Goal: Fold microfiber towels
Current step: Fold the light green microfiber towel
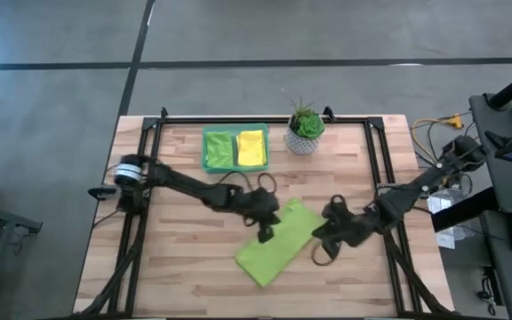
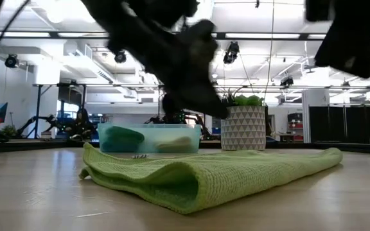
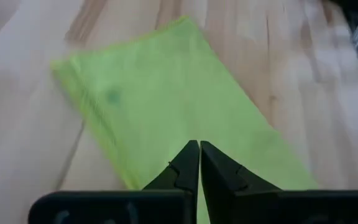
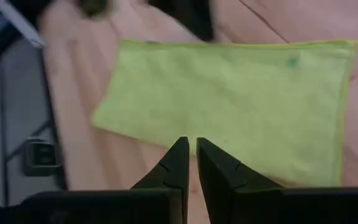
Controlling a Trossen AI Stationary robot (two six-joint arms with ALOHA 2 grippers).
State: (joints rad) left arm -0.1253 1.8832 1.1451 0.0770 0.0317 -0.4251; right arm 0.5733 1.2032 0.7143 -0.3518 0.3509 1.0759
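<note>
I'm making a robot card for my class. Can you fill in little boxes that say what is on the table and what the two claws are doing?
Table: wooden table
Middle: lime green towel, folded over once, lying flat
Tray: green tray at the back edge, with a green cloth and a yellow cloth inside
Plant: potted plant beside the tray
Left claw: left gripper, shut, holding nothing, over the towel
Right claw: right gripper, shut, holding nothing, at the towel's edge
</note>
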